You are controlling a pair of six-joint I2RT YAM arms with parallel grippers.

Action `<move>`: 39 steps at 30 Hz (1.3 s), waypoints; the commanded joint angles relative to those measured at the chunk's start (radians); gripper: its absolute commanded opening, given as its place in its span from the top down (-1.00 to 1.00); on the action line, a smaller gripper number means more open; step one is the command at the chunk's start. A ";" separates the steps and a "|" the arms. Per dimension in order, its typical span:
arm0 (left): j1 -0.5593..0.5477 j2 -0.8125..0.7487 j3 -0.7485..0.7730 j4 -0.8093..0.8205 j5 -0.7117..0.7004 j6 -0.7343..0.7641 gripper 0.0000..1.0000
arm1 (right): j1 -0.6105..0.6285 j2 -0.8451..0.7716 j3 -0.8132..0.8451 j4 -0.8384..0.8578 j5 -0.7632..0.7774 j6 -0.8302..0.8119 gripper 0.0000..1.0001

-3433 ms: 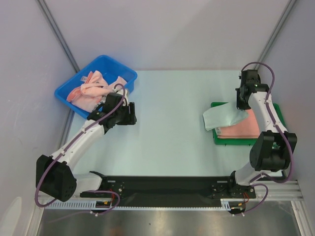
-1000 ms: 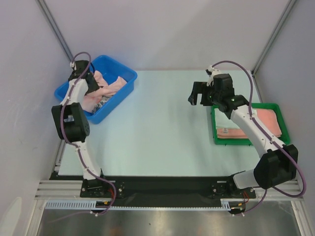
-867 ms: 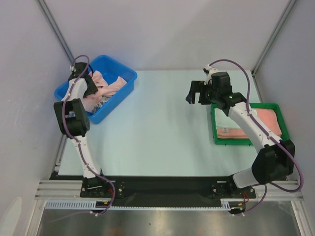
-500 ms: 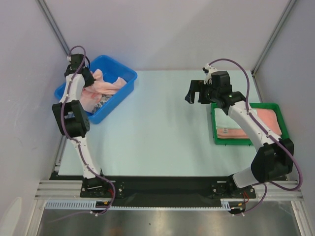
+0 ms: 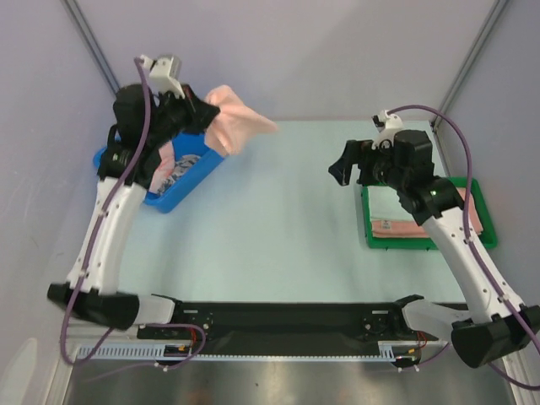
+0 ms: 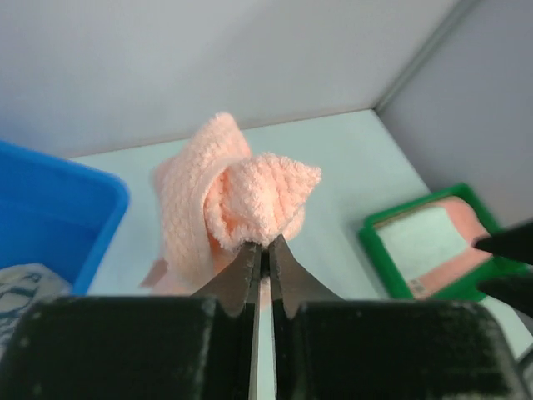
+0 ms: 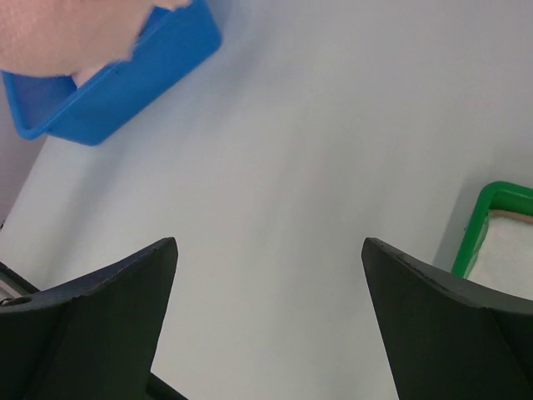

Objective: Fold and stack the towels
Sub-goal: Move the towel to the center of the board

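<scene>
Left fingers [image 6: 241, 282]: pinching a salmon-pink towel [image 6: 241, 187], holding it above the blue bin [image 5: 184, 180].
Right fingers [image 7: 100, 317]: standing spread wide, hovering left of the green tray [image 5: 371, 237].

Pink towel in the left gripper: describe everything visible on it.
The pink towel is salmon-pink, plain and fuzzy like terry cloth. It is unfolded and bunched into loose folds with one rolled corner. The left gripper is shut on a fold at its lower edge and holds it in the air, above the table and just beside the blue bin. Nothing else visibly touches it.
</scene>
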 commanded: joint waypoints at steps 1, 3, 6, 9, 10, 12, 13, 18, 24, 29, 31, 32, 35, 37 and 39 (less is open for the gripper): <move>-0.067 -0.163 -0.308 0.031 0.059 -0.020 0.85 | 0.000 -0.053 -0.050 -0.026 0.019 0.005 -0.99; -0.132 -0.231 -0.467 0.080 0.067 -0.054 0.85 | 0.000 -0.051 -0.057 -0.036 0.035 0.008 -0.99; -0.224 -0.347 -0.868 0.224 0.058 -0.133 0.76 | 0.000 -0.027 -0.070 -0.067 0.040 0.010 -0.99; -0.280 -0.390 -1.053 0.318 0.091 -0.247 0.41 | 0.007 -0.004 -0.114 -0.049 -0.009 0.022 -0.99; -0.285 -0.396 -1.132 0.321 0.093 -0.268 0.26 | 0.010 0.004 -0.135 -0.030 -0.014 0.027 -0.97; -0.286 -0.420 -1.184 0.317 0.087 -0.293 0.17 | 0.019 0.021 -0.183 -0.015 0.002 0.031 -0.89; -0.286 -0.430 -1.193 0.298 0.076 -0.282 0.16 | 0.023 0.044 -0.195 0.014 0.008 0.042 -0.86; -0.285 -0.431 -1.052 0.163 -0.101 -0.218 -0.23 | 0.062 0.165 -0.240 0.114 -0.012 0.092 -0.47; -0.286 -0.142 -0.799 0.209 -0.044 -0.117 0.01 | 0.106 0.323 -0.315 0.226 -0.020 0.171 0.07; -0.386 0.053 -0.653 0.225 0.055 0.019 0.20 | 0.091 0.342 -0.349 0.252 -0.009 0.200 0.10; -0.504 0.070 -0.626 0.206 -0.015 0.134 0.20 | 0.047 0.339 -0.334 0.237 -0.026 0.192 0.10; -0.543 0.084 -0.622 0.206 -0.078 0.165 0.20 | 0.022 0.335 -0.317 0.227 -0.030 0.191 0.10; -0.677 0.084 -0.633 0.241 -0.155 0.274 0.20 | -0.102 0.319 -0.297 0.211 -0.087 0.191 0.12; -0.771 0.098 -0.618 0.243 -0.247 0.365 0.14 | -0.197 0.290 -0.297 0.218 -0.130 0.204 0.12; -0.853 0.156 -0.583 0.188 -0.331 0.435 0.10 | -0.246 0.267 -0.295 0.226 -0.152 0.214 0.10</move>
